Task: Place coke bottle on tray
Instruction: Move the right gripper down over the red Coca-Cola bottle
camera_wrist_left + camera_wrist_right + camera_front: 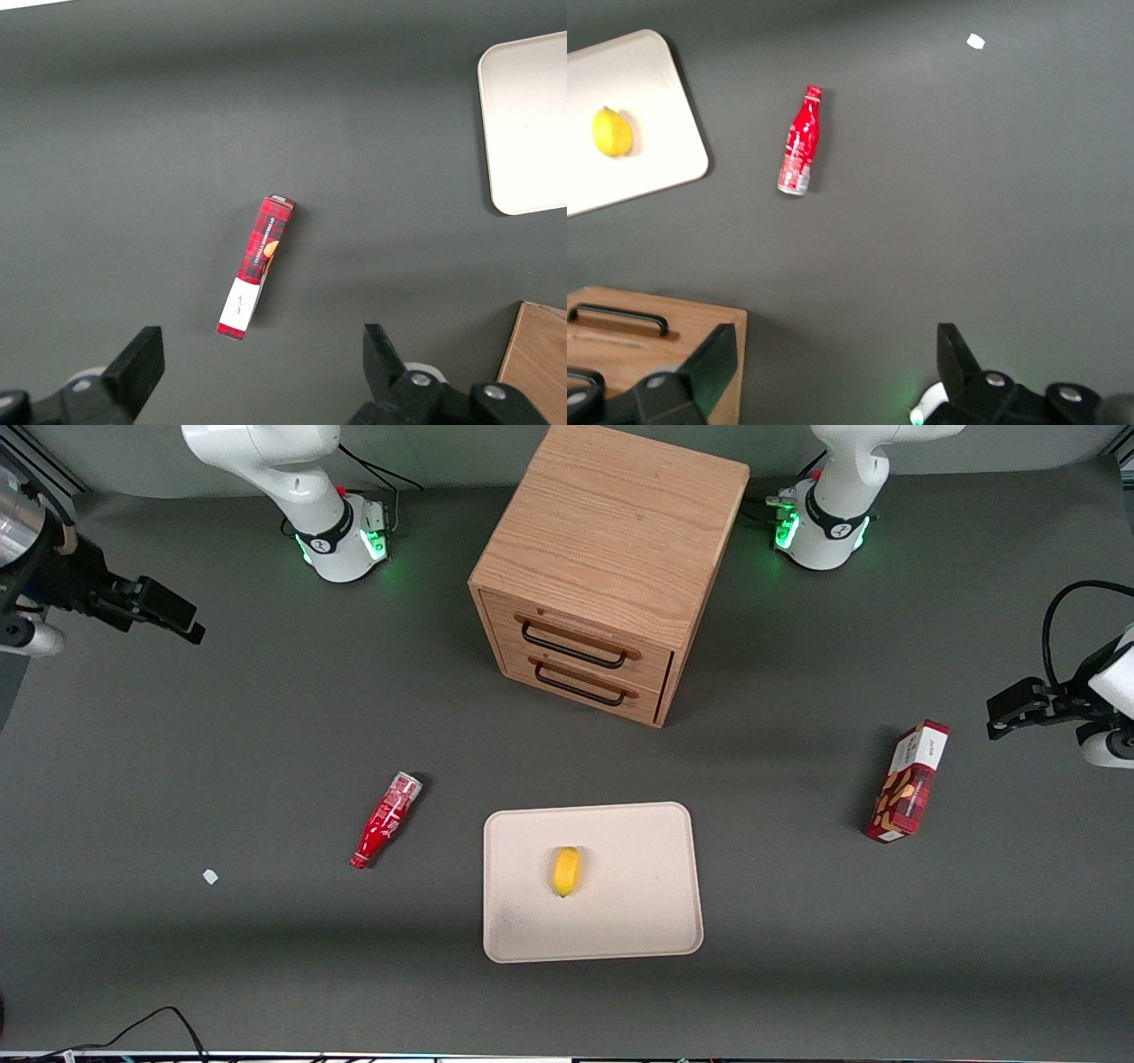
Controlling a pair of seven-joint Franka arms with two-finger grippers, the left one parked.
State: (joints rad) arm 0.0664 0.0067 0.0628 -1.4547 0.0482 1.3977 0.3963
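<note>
While the right arm hangs high over the working arm's end of the table, its gripper (168, 615) is held in the air with nothing in it, well apart from everything on the mat. In the right wrist view the two black fingers (713, 359) stand wide apart, with bare grey table between them.

The coke bottle (385, 819) lies on its side on the grey table (221, 735), nearer the front camera than the gripper. Its silvery base points toward the wooden drawer cabinet (607, 576) and its red cap toward the front camera. It rests just beside the tray (656, 850), apart from the rim and not on it.

The tray lies flat, nearer the front camera than the cabinet, and a yellow lemon (566, 871) sits on it near the middle. The cabinet stands with its two black-handled drawers facing the tray.

A small white scrap (210, 877) lies on the table, farther toward the working arm's end than the bottle. A red-and-white snack box (907, 782) lies toward the parked arm's end of the table, well apart from the tray.
</note>
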